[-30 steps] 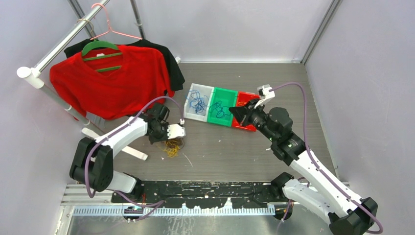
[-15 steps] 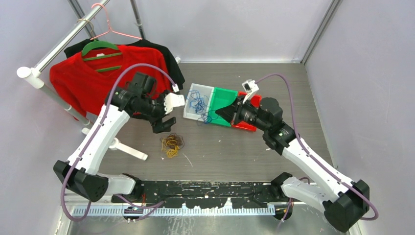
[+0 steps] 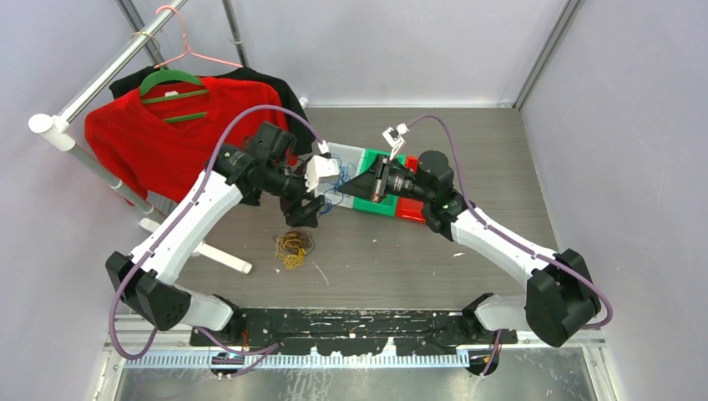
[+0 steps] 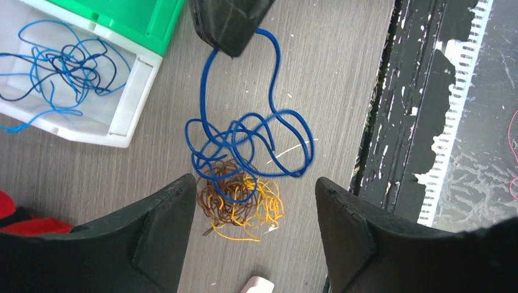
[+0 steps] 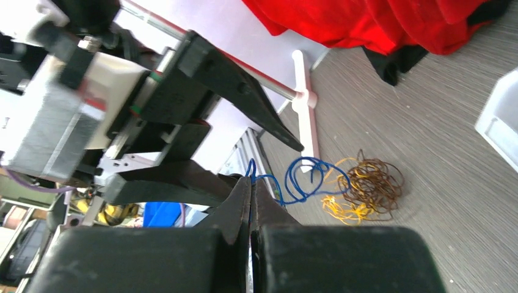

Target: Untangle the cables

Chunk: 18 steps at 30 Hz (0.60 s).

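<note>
**Right tool**: clenched on the upper end of one blue cable, which hangs from it in loose loops.

**Left tool**: released, jaws wide apart and nothing in them. You have it facing the right tool, close to it, above the worktop.

**Yellow-and-brown clump**: lies on the worktop at 6 o'clock of the hanging loops, seen from the left wrist. You cannot tell whether the lowest loop touches it or hangs clear.

**White bin**: at 10 o'clock of the loops, with several blue strands lying in it.

**Green bin**: touching the white bin, at 11 o'clock. Its contents are hidden.

**Progress, as a judgement:** you are partway. Some blue is already sorted into the white bin, and one more blue cable looks lifted out and ready to drop there. The yellow and brown strands are still knotted together and are yet to be separated.
</note>
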{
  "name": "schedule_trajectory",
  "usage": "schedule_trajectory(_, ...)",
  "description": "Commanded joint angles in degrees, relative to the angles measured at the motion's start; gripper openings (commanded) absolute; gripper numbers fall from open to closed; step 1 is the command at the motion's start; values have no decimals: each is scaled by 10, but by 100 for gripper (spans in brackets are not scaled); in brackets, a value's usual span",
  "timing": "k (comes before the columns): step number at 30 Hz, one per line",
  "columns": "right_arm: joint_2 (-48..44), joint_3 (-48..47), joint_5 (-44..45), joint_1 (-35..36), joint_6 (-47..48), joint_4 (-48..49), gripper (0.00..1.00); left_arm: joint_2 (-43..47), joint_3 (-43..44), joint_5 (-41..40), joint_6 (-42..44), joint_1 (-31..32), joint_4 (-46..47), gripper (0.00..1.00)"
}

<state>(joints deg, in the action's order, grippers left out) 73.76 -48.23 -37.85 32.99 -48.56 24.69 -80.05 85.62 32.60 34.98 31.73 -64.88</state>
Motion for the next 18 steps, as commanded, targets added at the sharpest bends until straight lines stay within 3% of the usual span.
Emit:
schedule_trajectory(1,-1,-35,-30,2,-30,69,1,-13,5,40,7,1,33,69)
schedule_trajectory(5,7,-38,-33,2,-40,77,1,-27,-8,9,7,5,67,56)
schedule_trajectory(7,2,-39,-23,1,-28,62,1,-33,-13,-7,15,5,72,43)
schedule_trajectory(11,-23,-39,-8,-7,-1,28,1,-26,-40,-41,22,4,94,2)
schedule_trajectory(18,-69,-40,20,-34,50,-50,1,3,-68,-6,20,-24,73,0)
